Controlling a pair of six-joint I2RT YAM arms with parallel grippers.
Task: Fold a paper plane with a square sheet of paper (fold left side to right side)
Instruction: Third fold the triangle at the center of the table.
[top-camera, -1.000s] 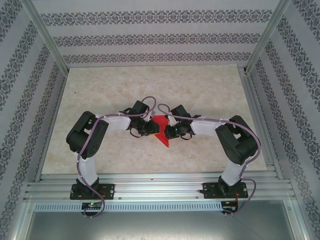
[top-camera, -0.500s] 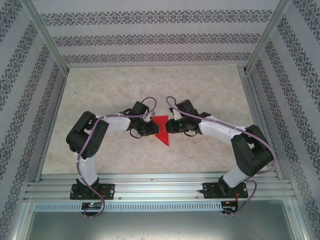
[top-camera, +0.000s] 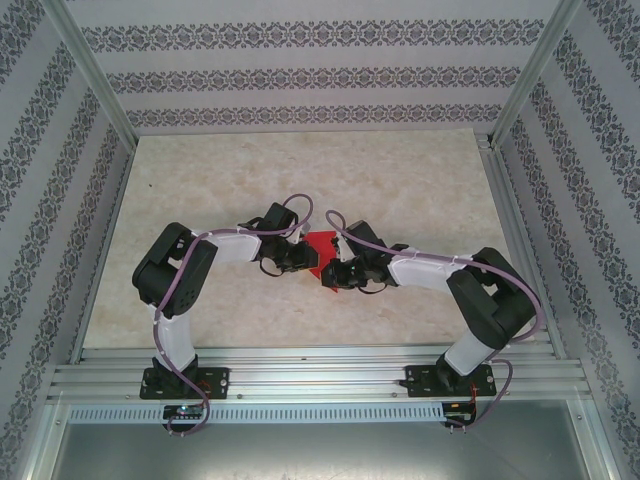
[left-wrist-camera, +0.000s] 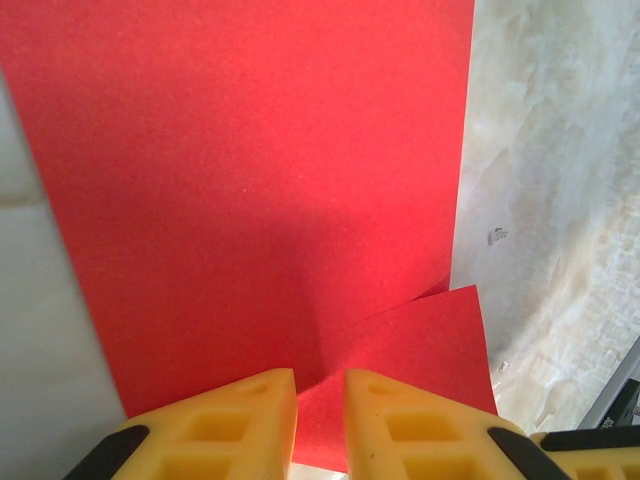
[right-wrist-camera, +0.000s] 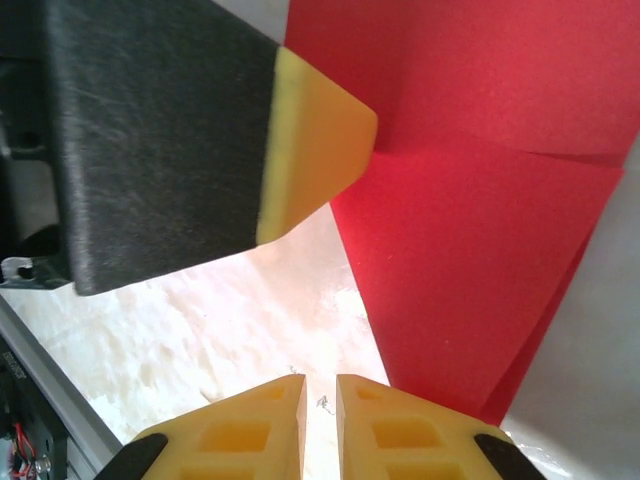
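1. Top external view: the paper plane (top-camera: 321, 252) lies flat mid-worktop (top-camera: 300, 180), between both arms.
2. Left pincer (left-wrist-camera: 320, 410) sits nearly clenched over the red edge, probably pinning it; an actual grasp I can't tell.
3. Right pincer (right-wrist-camera: 320, 410), nearly clenched on nothing, hovers beside the point.

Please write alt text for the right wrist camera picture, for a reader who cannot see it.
A folded red paper plane lies on a pale marbled table, its creases visible. The right end effector hovers just left of the paper's lower edge, its yellow fingertips nearly together with nothing between them. The left end effector's yellow-tipped black finger presses against the paper's left edge.
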